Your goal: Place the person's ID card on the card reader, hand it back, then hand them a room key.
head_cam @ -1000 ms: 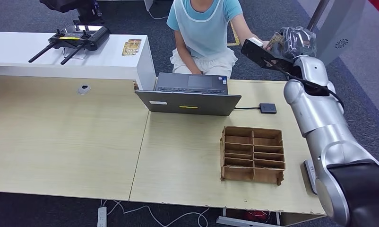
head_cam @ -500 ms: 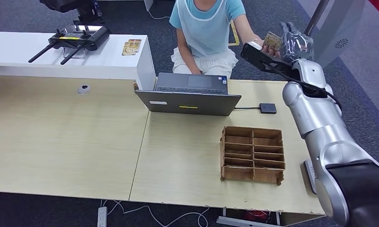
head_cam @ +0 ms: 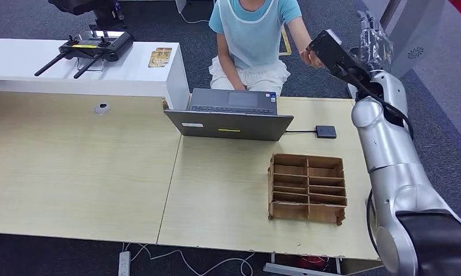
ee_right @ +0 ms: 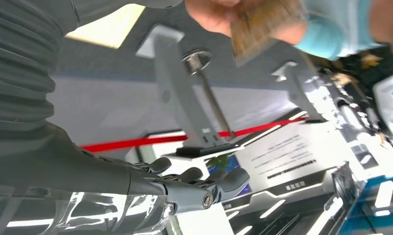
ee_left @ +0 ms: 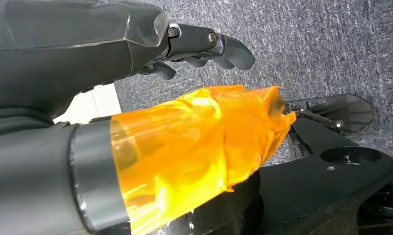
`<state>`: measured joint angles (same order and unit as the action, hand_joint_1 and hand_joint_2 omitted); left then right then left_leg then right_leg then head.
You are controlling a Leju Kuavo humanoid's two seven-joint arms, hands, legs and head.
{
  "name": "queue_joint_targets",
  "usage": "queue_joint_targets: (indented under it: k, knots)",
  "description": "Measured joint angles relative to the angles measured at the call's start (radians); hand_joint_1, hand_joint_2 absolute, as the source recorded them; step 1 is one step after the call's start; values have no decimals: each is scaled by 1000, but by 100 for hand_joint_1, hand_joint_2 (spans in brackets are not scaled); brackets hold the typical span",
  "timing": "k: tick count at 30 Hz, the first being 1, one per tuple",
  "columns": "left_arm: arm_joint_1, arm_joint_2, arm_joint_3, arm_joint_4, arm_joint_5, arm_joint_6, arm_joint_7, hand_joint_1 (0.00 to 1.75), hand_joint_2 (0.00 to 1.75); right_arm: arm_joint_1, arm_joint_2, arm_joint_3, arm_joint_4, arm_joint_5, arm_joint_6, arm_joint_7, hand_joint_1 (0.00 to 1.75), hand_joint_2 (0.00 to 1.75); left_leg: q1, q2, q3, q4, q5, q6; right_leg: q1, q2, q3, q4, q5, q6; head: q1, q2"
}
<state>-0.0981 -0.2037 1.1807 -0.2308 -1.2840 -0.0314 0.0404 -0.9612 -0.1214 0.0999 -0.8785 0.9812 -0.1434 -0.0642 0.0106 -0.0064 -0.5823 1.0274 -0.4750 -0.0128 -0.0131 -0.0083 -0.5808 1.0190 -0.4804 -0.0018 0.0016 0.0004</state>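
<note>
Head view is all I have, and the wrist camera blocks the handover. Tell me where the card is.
Observer: In the right wrist view, the person's hand holds the tan card, apart from the robot's fingers.
Operator: Confirm the right hand is empty.
Observer: The right hand holds nothing, and its fingers are stretched out and apart.
Operator: Report the left hand too.
Observer: The left wrist view shows the left hand over grey carpet, holding nothing.
</note>
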Motion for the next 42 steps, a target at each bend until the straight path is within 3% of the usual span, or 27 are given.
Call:
queue_joint_targets:
  k: [9, 16, 26, 32, 42]
  knots:
    - [2, 0, 0, 0, 8, 5, -1, 0, 0, 127, 25, -133, -240, -248, 59, -75, 0, 175, 0, 0, 0, 0, 0, 0, 0, 0, 0, 0, 0, 0, 0, 0]
    - [2, 0, 0, 0, 24, 5, -6, 0, 0, 195, 34, -202, -347, -712, 273, -139, 0, 175, 0, 0, 0, 0, 0, 0, 0, 0, 0, 0, 0, 0, 0, 0]
    - [3, 0, 2, 0, 51, 5, -6, 0, 0, 282, 19, -219, -430, -1049, 401, -159, 0, 175, 0, 0, 0, 0, 0, 0, 0, 0, 0, 0, 0, 0, 0, 0]
    - [6, 0, 13, 0, 76, 16, -8, 0, 0, 416, -20, -205, -571, -1129, 436, -191, 0, 175, 0, 0, 0, 0, 0, 0, 0, 0, 0, -1, 0, 0, 0, 0]
    - [9, -7, 32, 0, 92, 35, -7, 0, 0, 748, -59, -198, -879, -1102, 385, -278, 0, 175, 0, 0, 0, 0, -2, 0, 0, 0, -1, -2, -1, 0, 0, 0]
